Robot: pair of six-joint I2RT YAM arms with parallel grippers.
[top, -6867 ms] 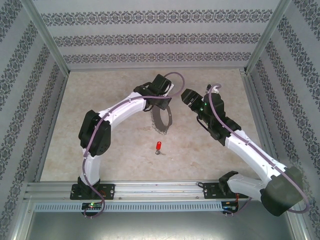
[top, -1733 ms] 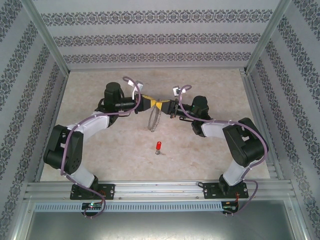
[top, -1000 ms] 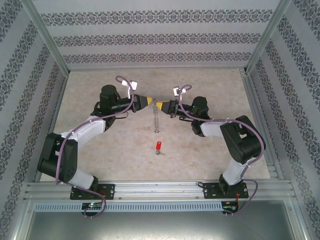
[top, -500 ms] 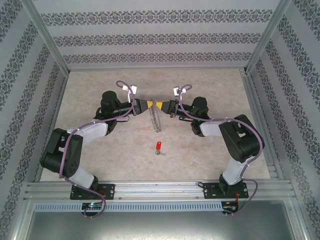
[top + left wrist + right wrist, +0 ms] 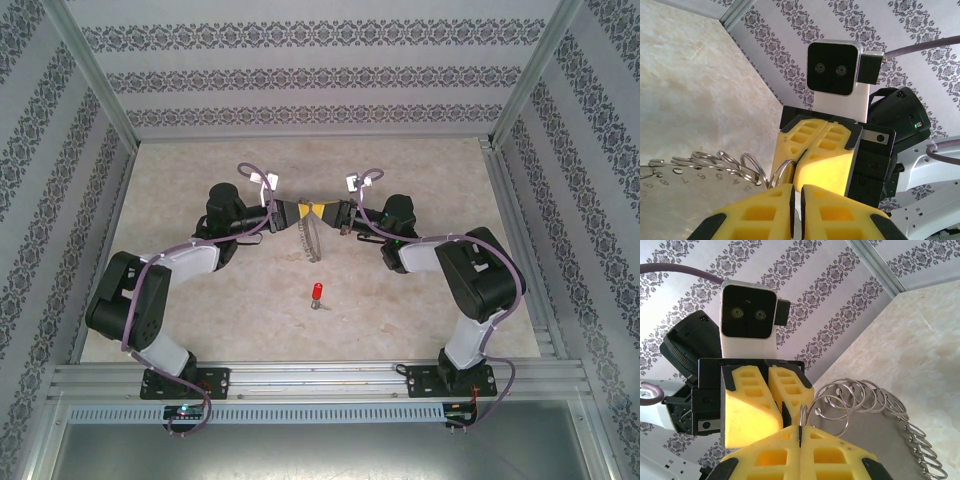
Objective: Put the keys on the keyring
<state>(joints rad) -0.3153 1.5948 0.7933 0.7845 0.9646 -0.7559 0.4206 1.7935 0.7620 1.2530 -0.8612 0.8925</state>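
Left pincer (image 5: 291, 213) is slightly open and right pincer (image 5: 322, 213) is clenching a thin top loop of the keyring (image 5: 311, 238), dangling it above the surface (image 5: 200, 170) where the keys (image 5: 316, 293) are lying well apart, so uneven pulling could be slipping the wire free.

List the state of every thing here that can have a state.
Keyring: held at its top by the right claw, hanging between the claws.
Key: lying on the table, apart from the keyring, not yet on it.
Left claw: slightly open at the keyring.
Right claw: shut on the keyring.
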